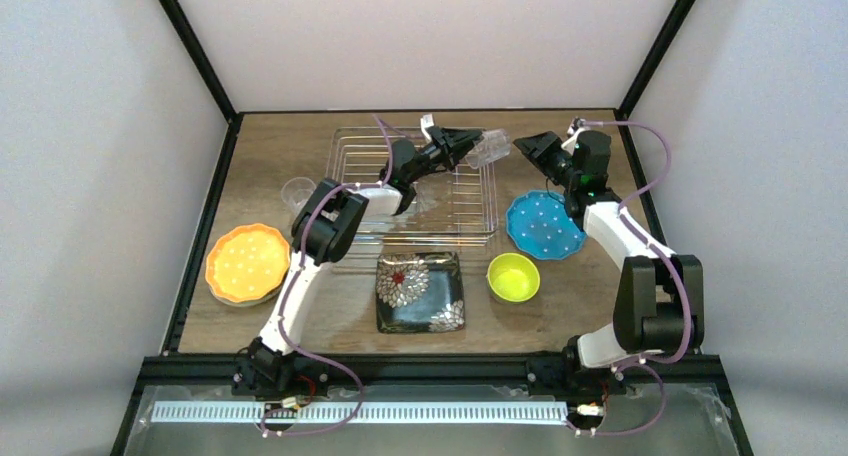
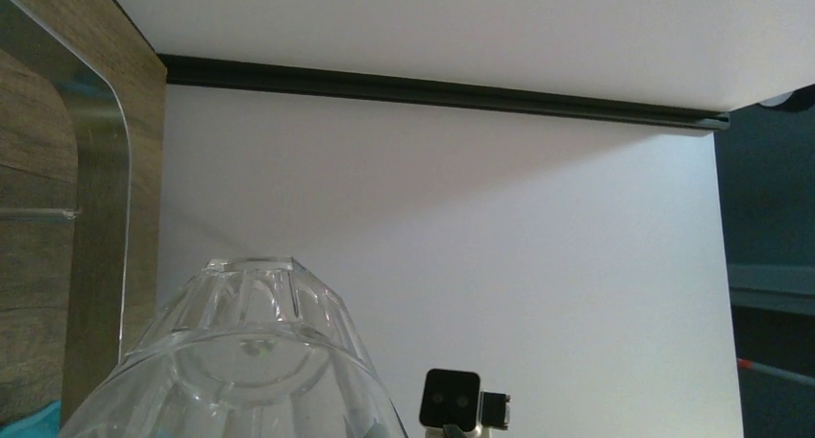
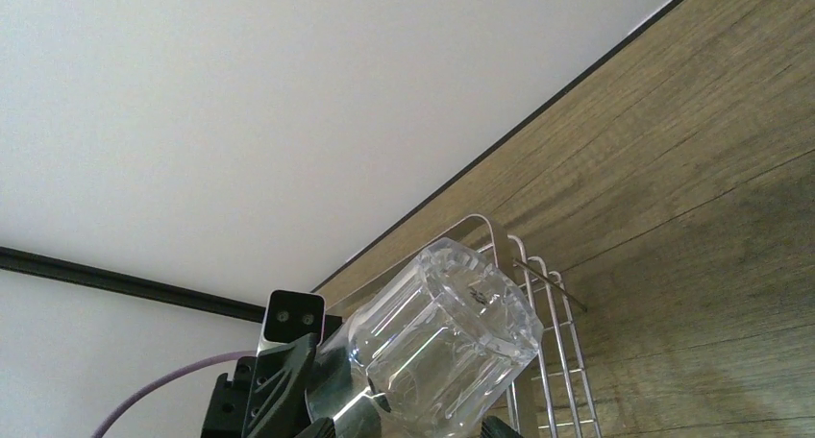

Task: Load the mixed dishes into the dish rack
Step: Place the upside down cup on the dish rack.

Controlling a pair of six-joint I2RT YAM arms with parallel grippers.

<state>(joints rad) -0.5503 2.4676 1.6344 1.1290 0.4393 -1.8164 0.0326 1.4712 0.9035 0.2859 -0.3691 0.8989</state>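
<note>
A clear glass cup [image 1: 490, 148] [image 2: 240, 361] [image 3: 432, 352] hangs tilted above the back right corner of the dish rack [image 1: 350, 146] [image 3: 553, 342], its thick base toward the right arm. My right gripper [image 1: 527, 148] [image 3: 408, 426] is open just short of the cup's base. At the cup's mouth my left gripper [image 1: 465, 141] [image 3: 279, 380] has its jaws shut on the rim, one finger outside. A second clear cup [image 1: 297, 191] stands on the table left of the rack.
An orange dotted plate [image 1: 247, 263] lies at the left. A black floral square plate [image 1: 420, 292] sits in front of the rack, with a yellow-green bowl [image 1: 513, 277] beside it. The blue dotted plate [image 1: 545, 226] lies under the right arm. Black frame posts stand at the back corners.
</note>
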